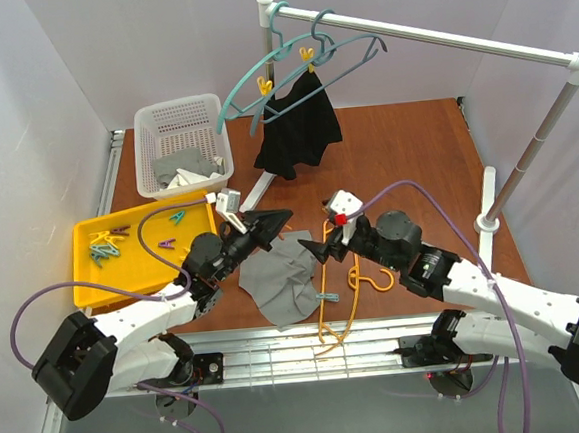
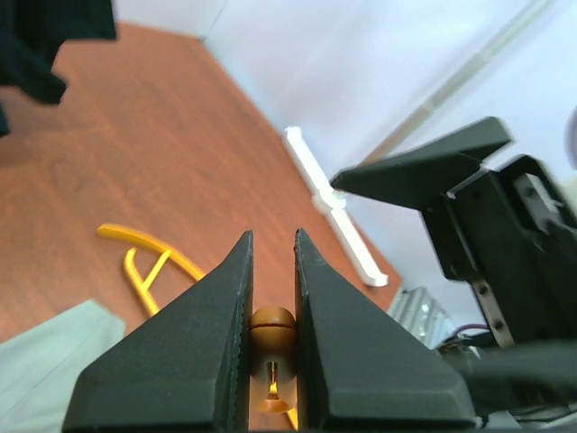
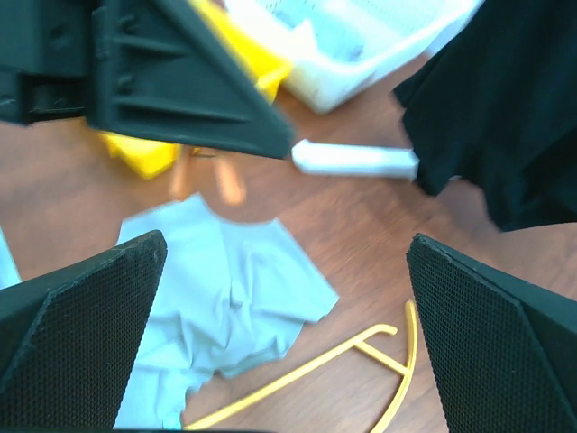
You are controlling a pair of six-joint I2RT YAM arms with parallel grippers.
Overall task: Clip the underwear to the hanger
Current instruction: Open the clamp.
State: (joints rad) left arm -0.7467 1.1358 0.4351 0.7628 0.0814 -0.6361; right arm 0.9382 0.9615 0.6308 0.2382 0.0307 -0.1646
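Observation:
The grey underwear [image 1: 284, 277] lies flat on the table near the front. The yellow-orange hanger [image 1: 341, 291] lies beside it on the right, with a teal clip [image 1: 328, 297] at the underwear's edge. My left gripper [image 1: 287, 216] hovers above the underwear's far edge, shut on a small orange clip [image 2: 272, 345]. My right gripper [image 1: 319, 230] is open and empty, just right of the left one. In the right wrist view the underwear [image 3: 225, 302] and hanger [image 3: 361, 356] lie below the wide-open gripper [image 3: 287, 244]. The hanger [image 2: 144, 262] also shows in the left wrist view.
A white basket [image 1: 182, 145] with cloth stands at the back left. A yellow tray [image 1: 99, 277] holds several clips. A black garment [image 1: 300, 125] hangs on a teal hanger [image 1: 259, 78] from the white rail [image 1: 426, 35]; a grey-blue hanger [image 1: 347, 51] hangs beside it.

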